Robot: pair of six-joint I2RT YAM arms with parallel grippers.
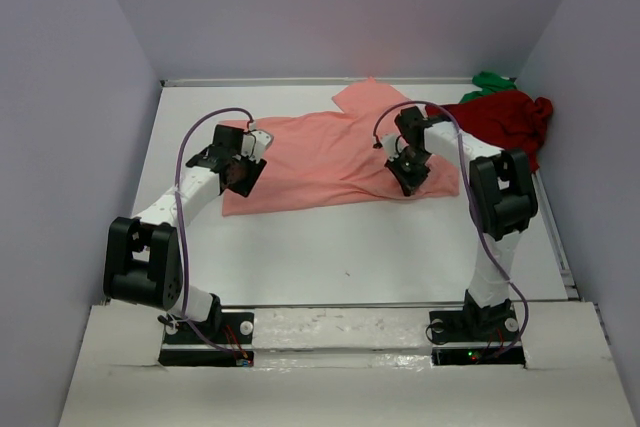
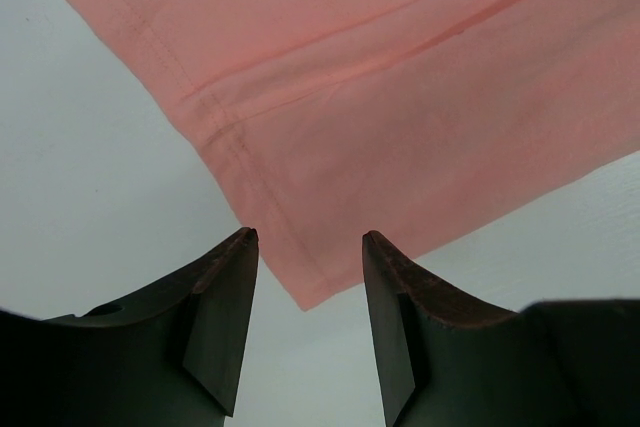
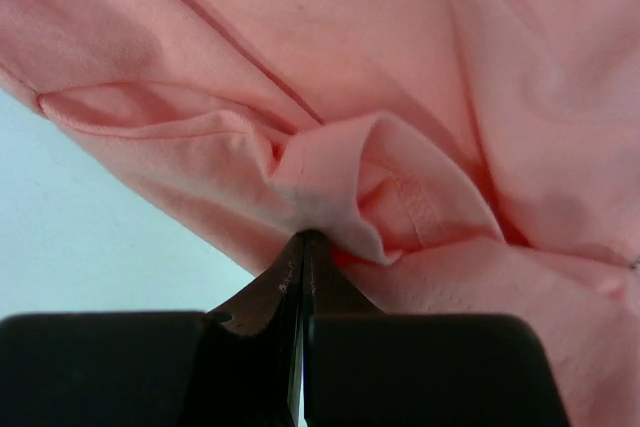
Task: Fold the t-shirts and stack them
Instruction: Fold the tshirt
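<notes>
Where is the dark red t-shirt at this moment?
In the top view the dark red t-shirt lies crumpled at the far right corner of the table, with the green shirt behind it and the salmon-pink shirt to its left.

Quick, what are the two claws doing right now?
Left gripper: open, at the salmon-pink t-shirt corner, holding nothing.
Right gripper: shut, pinching a fold of that shirt.

Left gripper (image 2: 310, 237) open (hovering low), right gripper (image 3: 303, 239) pinched shut
</notes>
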